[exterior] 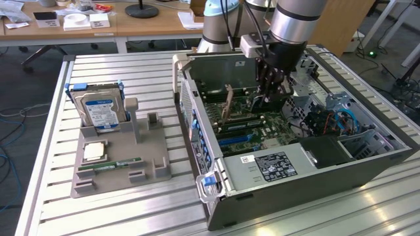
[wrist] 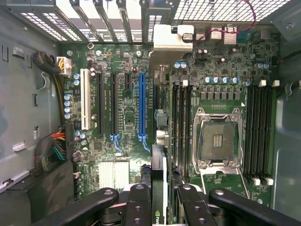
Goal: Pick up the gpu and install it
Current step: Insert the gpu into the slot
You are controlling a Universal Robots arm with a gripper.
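Above the green motherboard (wrist: 122,117), the claw (wrist: 160,194) clamps the gpu (wrist: 158,162), thin, dark, edge-on, silver bracket (wrist: 171,36) at one end.

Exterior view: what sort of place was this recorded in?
Probably a robotics lab or workshop set in an office space: an open computer case and a grey parts fixture with a hard drive sit on a slatted metal workbench, with wooden desks behind.
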